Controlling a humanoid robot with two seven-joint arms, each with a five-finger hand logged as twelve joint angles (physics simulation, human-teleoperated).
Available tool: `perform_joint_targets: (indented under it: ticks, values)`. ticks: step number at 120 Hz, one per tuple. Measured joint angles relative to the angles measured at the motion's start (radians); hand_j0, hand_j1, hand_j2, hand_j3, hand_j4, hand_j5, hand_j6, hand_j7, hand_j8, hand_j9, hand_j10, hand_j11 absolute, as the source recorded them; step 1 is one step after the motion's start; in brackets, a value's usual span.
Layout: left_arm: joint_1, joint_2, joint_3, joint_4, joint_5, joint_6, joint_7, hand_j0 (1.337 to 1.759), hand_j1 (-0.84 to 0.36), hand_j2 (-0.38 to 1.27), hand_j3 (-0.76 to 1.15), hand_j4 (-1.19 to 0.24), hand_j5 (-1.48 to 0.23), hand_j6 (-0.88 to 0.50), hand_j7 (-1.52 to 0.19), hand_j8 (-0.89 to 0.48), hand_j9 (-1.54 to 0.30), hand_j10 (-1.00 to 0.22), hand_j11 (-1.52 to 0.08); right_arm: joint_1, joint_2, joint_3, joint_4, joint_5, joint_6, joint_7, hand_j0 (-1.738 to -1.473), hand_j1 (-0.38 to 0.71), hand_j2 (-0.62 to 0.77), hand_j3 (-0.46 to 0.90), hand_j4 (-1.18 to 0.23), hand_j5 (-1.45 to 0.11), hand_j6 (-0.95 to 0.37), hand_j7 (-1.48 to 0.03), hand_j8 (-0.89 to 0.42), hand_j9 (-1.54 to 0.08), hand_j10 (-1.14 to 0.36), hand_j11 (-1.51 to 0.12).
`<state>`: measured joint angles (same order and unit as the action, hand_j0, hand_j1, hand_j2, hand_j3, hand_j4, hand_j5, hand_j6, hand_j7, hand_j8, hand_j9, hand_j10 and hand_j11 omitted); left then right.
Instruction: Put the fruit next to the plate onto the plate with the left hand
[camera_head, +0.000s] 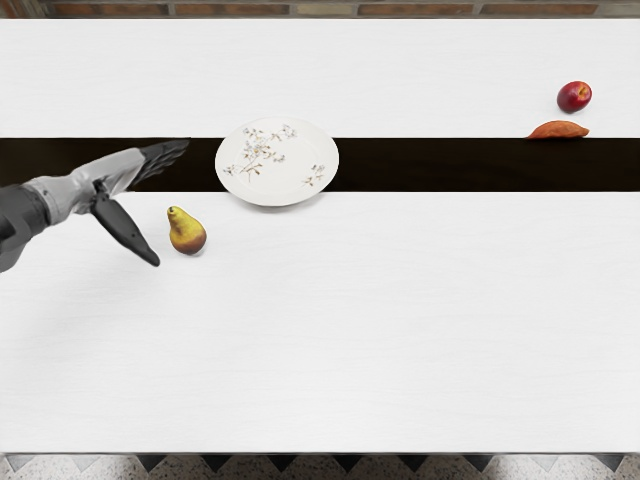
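Observation:
A yellow-brown pear (186, 231) stands on the white table just below and left of the flowered white plate (277, 161). The plate holds nothing. My left hand (140, 190) comes in from the left edge, just left of the pear and a short way apart from it. Its fingers are spread: the dark fingers (160, 157) reach toward the plate and the thumb (127, 233) points down toward the pear. It holds nothing. The right hand does not show.
A red apple (574, 96) and an orange sweet potato (558, 130) lie at the far right. A dark gap (480, 165) runs across the table between its two white parts; the plate bridges it.

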<state>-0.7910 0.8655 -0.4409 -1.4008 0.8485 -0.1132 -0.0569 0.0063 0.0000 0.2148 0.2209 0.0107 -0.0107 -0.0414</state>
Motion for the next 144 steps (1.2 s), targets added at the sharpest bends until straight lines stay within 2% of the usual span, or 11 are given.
perform_joint_targets:
  ticks: [26,53,60,79,96,127,144]
  values:
    - [0.018,-0.056,0.021,0.029,0.053,0.096,-0.016,1.658,0.34,0.0,0.0,-0.01,-0.01,-0.01,-0.01,-0.01,-0.01,-0.01,-0.01,0.001,0.0,0.0,0.0,0.0,0.0,0.0,-1.658,-0.31,-0.01,0.0,-0.03,-0.04,-0.03,-0.04,-0.03,-0.04,-0.03,-0.04]
    - [0.023,-0.059,0.074,0.067,0.1,0.109,-0.019,1.658,0.18,0.03,0.0,-0.15,-0.18,-0.15,-0.18,-0.15,-0.18,-0.14,-0.18,0.001,0.0,0.0,-0.001,-0.001,0.0,0.0,-1.658,-0.31,-0.01,0.0,-0.03,-0.04,-0.03,-0.04,-0.03,-0.04,-0.03,-0.04]
    - [0.024,-0.078,0.08,0.081,0.116,0.111,-0.035,1.658,0.15,0.04,0.0,-0.17,-0.22,-0.17,-0.22,-0.17,-0.22,-0.17,-0.22,0.001,0.0,0.0,-0.001,-0.001,0.0,0.0,-1.658,-0.31,-0.01,0.0,-0.03,-0.04,-0.03,-0.04,-0.03,-0.04,-0.03,-0.04]
    - [0.022,-0.116,0.098,0.144,0.163,0.164,-0.112,1.658,0.1,0.05,0.0,-0.21,-0.27,-0.22,-0.27,-0.21,-0.27,-0.21,-0.27,0.004,0.0,0.0,0.0,-0.001,0.0,0.0,-1.658,-0.31,-0.01,0.0,-0.03,-0.04,-0.03,-0.04,-0.03,-0.04,-0.03,-0.04]
    - [0.018,-0.158,0.137,0.18,0.174,0.227,-0.145,1.658,0.07,0.05,0.0,-0.24,-0.3,-0.24,-0.3,-0.24,-0.3,-0.23,-0.3,0.008,0.0,0.0,-0.001,-0.001,0.0,0.0,-1.658,-0.31,-0.01,0.0,-0.03,-0.04,-0.03,-0.04,-0.03,-0.04,-0.03,-0.04]
    - [0.008,-0.176,0.184,0.213,0.176,0.247,-0.154,1.658,0.0,0.06,0.0,-0.3,-0.38,-0.3,-0.38,-0.3,-0.38,-0.3,-0.38,0.009,0.0,0.0,-0.001,-0.002,0.0,0.0,-1.658,-0.31,-0.01,0.0,-0.03,-0.04,-0.03,-0.04,-0.03,-0.04,-0.03,-0.04]
    - [-0.021,-0.177,0.222,0.212,0.176,0.243,-0.151,1.658,-0.05,0.07,0.0,-0.34,-0.44,-0.34,-0.44,-0.34,-0.44,-0.34,-0.44,0.009,0.0,0.0,-0.001,-0.002,0.0,0.0,-1.658,-0.31,-0.01,0.0,-0.03,-0.04,-0.03,-0.04,-0.03,-0.04,-0.03,-0.04]
